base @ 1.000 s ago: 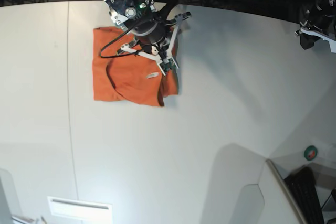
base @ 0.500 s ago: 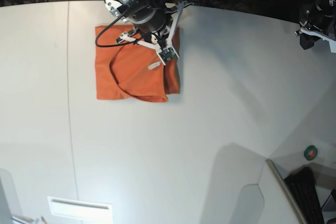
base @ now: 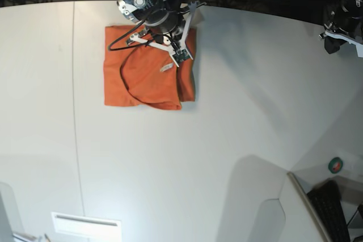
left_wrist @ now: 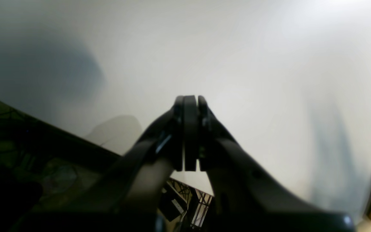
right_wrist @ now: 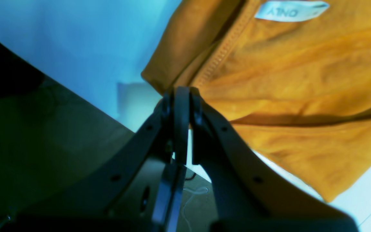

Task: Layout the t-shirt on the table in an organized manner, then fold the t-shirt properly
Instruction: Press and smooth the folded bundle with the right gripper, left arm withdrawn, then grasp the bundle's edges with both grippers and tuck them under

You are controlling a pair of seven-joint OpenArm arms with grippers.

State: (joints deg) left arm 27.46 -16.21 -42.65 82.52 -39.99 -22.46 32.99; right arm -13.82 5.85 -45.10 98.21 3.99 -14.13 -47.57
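Note:
The orange t-shirt (base: 148, 66) lies folded into a rough square near the far edge of the white table (base: 187, 157), with its white tag (base: 166, 68) facing up. My right arm (base: 153, 18) reaches over the shirt's far side. In the right wrist view the right gripper (right_wrist: 180, 91) is shut, its tips well above the t-shirt (right_wrist: 285, 83) hem beside a corner, below the tag (right_wrist: 290, 11). My left gripper (left_wrist: 190, 98) is shut with nothing in it, above bare table (left_wrist: 237, 48). The left arm (base: 340, 26) stays at the far right edge.
A thin dark seam (base: 74, 111) runs down the table left of the shirt. The curved far edge (base: 255, 12) borders dark floor and cables. A green and red round thing (base: 336, 165) and a dark box (base: 329, 208) sit at the lower right, and a white panel (base: 85, 228) at the lower left.
The right arm has drawn back toward the far edge. The shirt has slid a little that way and to the right, and its near edge lies flatter. The left arm has not moved.

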